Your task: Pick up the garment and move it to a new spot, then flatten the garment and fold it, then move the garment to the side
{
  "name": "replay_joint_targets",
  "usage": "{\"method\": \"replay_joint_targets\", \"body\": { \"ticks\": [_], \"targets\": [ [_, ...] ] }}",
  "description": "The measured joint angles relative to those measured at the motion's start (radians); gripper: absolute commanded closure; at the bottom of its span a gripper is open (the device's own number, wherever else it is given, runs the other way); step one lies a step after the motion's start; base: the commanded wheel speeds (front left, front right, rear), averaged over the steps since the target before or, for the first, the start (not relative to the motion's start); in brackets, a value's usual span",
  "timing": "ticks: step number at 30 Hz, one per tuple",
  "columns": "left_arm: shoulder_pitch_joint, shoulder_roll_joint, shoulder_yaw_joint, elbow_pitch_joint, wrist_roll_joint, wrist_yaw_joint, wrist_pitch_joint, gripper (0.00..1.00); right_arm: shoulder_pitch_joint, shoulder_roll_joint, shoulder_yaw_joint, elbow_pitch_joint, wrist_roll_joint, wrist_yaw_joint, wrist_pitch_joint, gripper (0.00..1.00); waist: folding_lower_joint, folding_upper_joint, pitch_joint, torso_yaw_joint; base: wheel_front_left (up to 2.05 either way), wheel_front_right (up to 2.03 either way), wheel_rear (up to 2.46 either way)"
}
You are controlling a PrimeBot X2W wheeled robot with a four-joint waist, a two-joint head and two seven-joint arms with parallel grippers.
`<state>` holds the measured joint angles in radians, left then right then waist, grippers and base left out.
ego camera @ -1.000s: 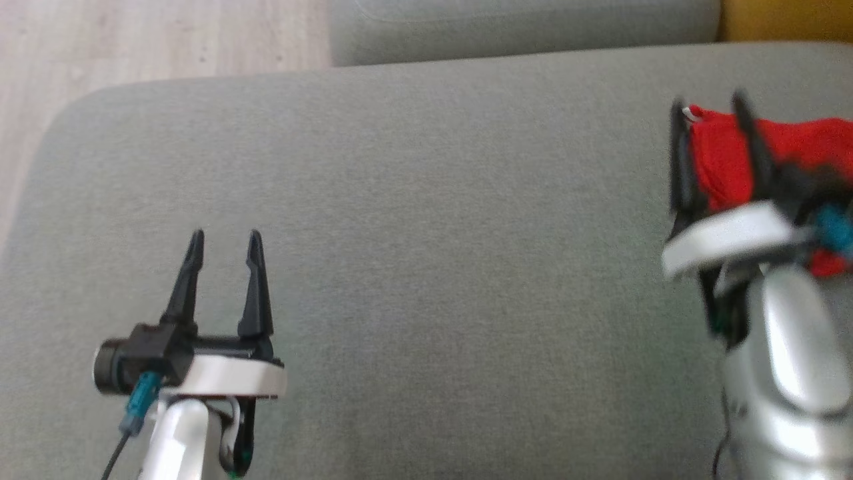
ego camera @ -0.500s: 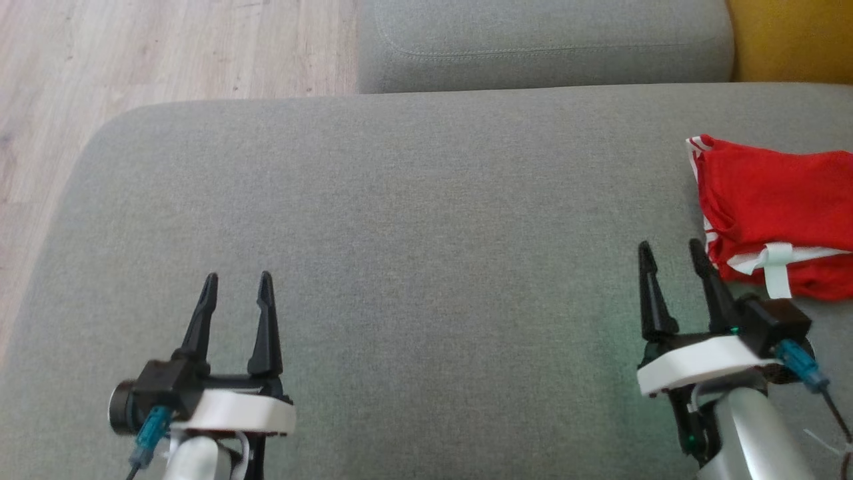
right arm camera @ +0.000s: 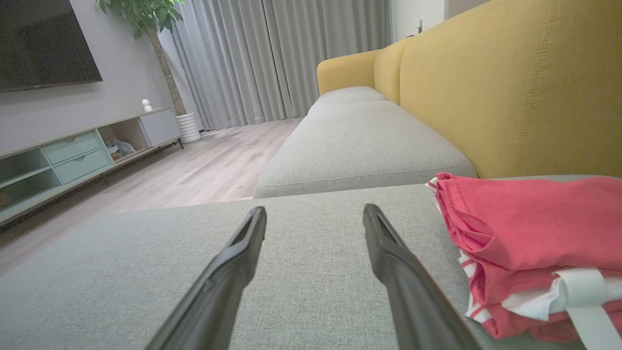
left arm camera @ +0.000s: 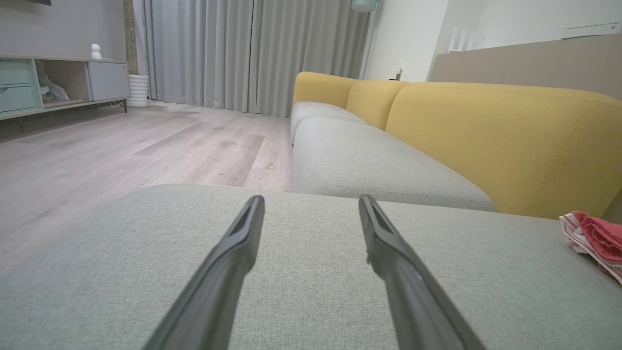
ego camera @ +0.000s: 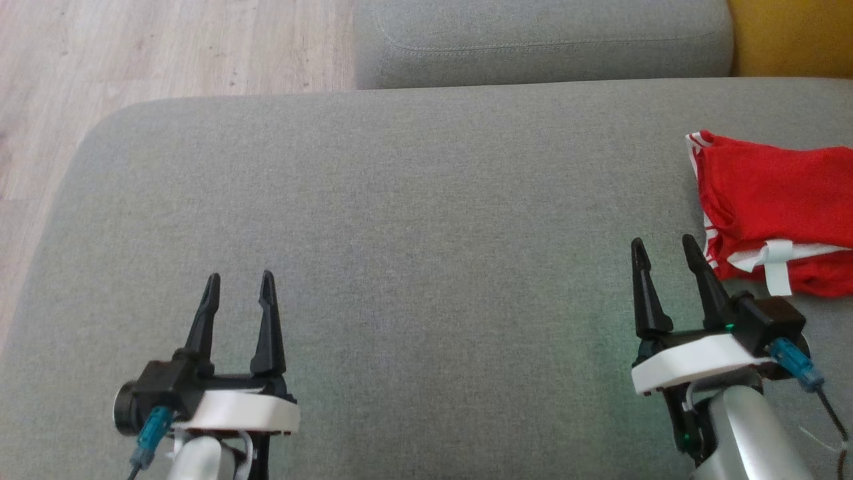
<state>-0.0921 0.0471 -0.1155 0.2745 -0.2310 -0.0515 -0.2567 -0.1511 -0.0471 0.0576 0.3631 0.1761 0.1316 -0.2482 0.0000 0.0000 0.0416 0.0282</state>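
Observation:
The garment [ego camera: 773, 200] is red with white stripes and a white drawstring, folded into a compact stack at the right edge of the grey sofa cushion [ego camera: 400, 220]. It also lies at the right of the right wrist view [right arm camera: 529, 238] and at the far right of the left wrist view [left arm camera: 595, 238]. My right gripper [ego camera: 663, 248] is open and empty, just left of the garment's near corner and apart from it. Over the cushion's near left part, my left gripper [ego camera: 240, 281] is open with nothing between its fingers.
Wooden floor [ego camera: 166, 47] lies beyond the cushion's rounded left edge. A second grey seat cushion [ego camera: 540, 37] adjoins at the back, and the yellow backrest [ego camera: 793, 37] rises at the far right. A TV cabinet [right arm camera: 82, 150] stands across the room.
The right gripper has pulled back from over the garment toward me and now stands open beside it, the garment left lying on the cushion. The camera has also shifted. The left gripper is nearly unchanged.

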Motion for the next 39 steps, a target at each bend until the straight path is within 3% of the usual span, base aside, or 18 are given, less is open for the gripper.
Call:
{"method": "replay_joint_targets", "body": {
  "ticks": [18, 19, 25, 39],
  "targets": [
    [0.0, 0.0, 0.004, 0.022, -0.042, 0.007, 0.0, 0.0, 0.015, 0.0, 0.002, -0.009, 0.0, 0.0, -0.002, 0.0, 0.0, 0.0, -0.007, -0.001, 0.0, 0.0, 0.0],
    [0.0, 0.0, 0.004, 0.035, -0.05, 0.007, 0.0, 1.0, 0.021, 0.0, 0.004, -0.009, 0.0, 0.0, -0.002, 1.0, 0.0, 0.0, -0.008, -0.002, 0.0, 0.0, 0.0],
    [0.047, 0.0, 0.003, 0.115, -0.062, 0.007, 0.009, 1.0, 0.078, 0.002, 0.004, 0.059, 0.009, 0.0, 0.002, 1.0, 0.0, 0.0, -0.009, -0.003, 0.0, 0.0, 0.0],
    [0.055, 0.0, 0.019, 0.107, -0.209, -0.001, 0.046, 1.0, 0.081, 0.002, -0.009, 0.047, 0.17, 0.0, 0.042, 1.0, 0.0, 0.0, -0.013, -0.006, 0.0, 0.0, 0.0]
  ]
}}
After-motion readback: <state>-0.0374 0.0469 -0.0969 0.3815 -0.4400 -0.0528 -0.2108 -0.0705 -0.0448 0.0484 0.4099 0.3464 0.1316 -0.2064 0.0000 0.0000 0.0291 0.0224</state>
